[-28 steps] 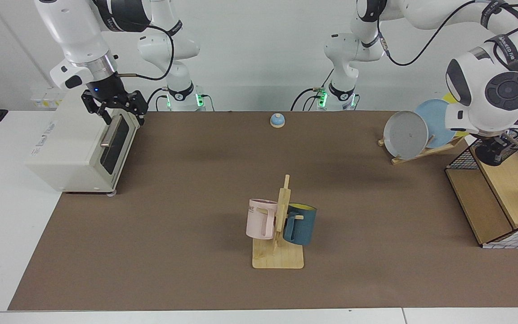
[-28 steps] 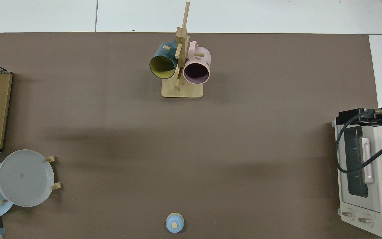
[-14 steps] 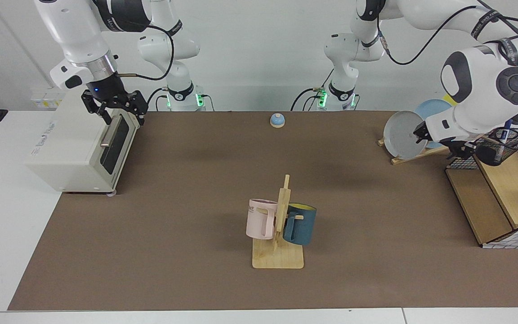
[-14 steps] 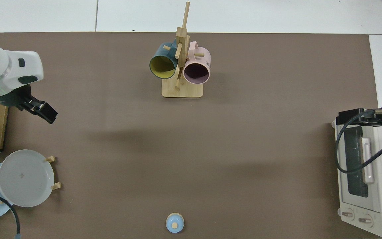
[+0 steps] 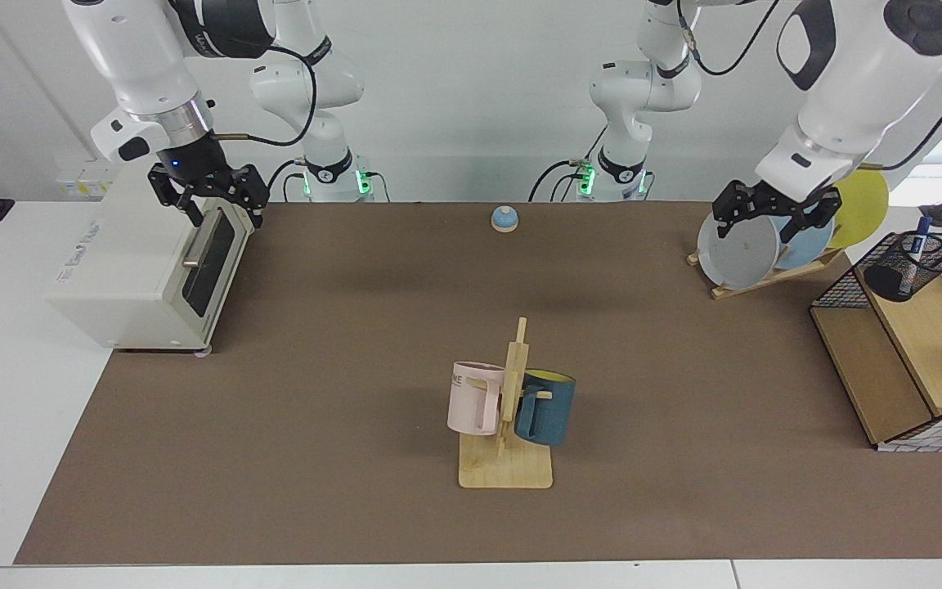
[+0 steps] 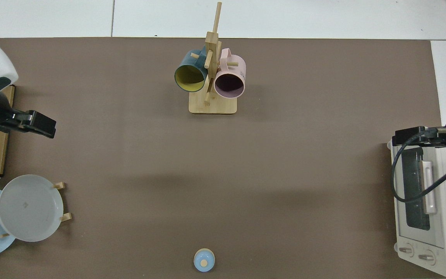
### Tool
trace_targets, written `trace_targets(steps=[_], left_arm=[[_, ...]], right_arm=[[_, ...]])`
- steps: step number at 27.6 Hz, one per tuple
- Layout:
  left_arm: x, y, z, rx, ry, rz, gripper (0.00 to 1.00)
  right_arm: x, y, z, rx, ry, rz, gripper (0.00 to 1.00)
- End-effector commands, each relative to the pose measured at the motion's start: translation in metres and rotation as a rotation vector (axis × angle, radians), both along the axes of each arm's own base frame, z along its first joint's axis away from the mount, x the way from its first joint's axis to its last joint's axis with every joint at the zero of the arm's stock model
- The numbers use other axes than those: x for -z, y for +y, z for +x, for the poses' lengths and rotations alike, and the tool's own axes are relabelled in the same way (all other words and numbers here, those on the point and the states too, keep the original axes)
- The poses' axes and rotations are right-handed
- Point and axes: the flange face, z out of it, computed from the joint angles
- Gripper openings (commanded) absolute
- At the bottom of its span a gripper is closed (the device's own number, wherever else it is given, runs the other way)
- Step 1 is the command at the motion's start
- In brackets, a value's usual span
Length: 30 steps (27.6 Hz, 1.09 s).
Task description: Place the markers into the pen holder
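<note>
Since the marker (image 5: 920,237) stands tail-up inside the pen holder (image 5: 904,267), on the wooden shelf at the frame's right edge, placement appears complete. Left gripper (image 5: 773,214) hangs unclenched, empty, before the plates at upper right. Right gripper (image 5: 208,195) waits spread above the toaster oven (image 5: 123,274), upper left. Count: one marker, one holder, two mugs.
</note>
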Motion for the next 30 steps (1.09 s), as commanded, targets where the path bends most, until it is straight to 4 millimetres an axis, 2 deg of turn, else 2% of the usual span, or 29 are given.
trace_targets(steps=[1,4,7,19,30], left_arm=[[-0.018,0.003,-0.025,-0.103,-0.045,-0.021,1.0],[-0.009,0.012,-0.031,-0.12,-0.031,-0.028,1.0],[-0.005,0.012,-0.04,-0.117,-0.044,-0.033,1.0],[-0.001,0.01,-0.04,-0.111,-0.05,-0.034,1.0],[0.004,0.011,-0.039,-0.034,-0.066,-0.061,1.0]], right_arm=[[-0.002,-0.002,0.004,-0.014,-0.014,0.008,1.0],[-0.001,-0.001,0.004,-0.017,-0.011,0.007,1.0],[-0.001,-0.001,0.004,-0.017,-0.011,0.007,1.0],[-0.001,-0.002,0.004,-0.016,-0.013,0.008,1.0],[-0.001,-0.002,0.004,-0.016,-0.013,0.007,1.0]])
